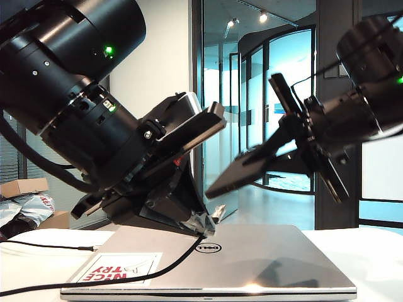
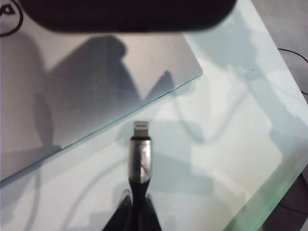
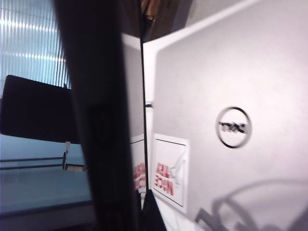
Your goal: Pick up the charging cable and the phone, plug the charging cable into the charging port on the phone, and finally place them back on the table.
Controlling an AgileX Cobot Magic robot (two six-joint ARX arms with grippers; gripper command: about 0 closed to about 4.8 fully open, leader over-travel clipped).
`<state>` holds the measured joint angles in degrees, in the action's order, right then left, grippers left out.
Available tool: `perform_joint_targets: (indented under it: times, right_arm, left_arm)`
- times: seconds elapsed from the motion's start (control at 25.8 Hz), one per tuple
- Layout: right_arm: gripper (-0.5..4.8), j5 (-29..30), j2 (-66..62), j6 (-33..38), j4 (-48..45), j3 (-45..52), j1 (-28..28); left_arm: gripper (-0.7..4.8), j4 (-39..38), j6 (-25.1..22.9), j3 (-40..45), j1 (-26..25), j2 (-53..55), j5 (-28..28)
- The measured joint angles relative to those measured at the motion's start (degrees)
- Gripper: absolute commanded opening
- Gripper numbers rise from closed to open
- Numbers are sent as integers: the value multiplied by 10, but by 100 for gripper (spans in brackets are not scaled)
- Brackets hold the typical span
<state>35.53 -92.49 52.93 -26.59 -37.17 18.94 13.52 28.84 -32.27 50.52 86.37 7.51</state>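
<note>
Over the white tabletop (image 2: 226,159) and the silver laptop (image 1: 252,264), both arms hang in the air. The right hand (image 1: 301,146) is clamped on the phone (image 1: 249,167), which tilts steeply; it could slip loose. The left hand (image 2: 136,217) pinches the charging cable (image 2: 140,159), whose plug looks poorly aligned and could miss the port.
</note>
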Motion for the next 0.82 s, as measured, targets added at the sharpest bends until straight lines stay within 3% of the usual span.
perform_joint_targets:
  times: [0.39, 0.82]
  right_arm:
    - [-6, 0, -17, 103, -137, 57, 4]
    - [-6, 4, -17, 97, -149, 63, 25]
  left_arm:
    - [-7, 4, 4, 0, 0, 1, 0]
    - [-7, 24, 4, 0, 0, 1, 0]
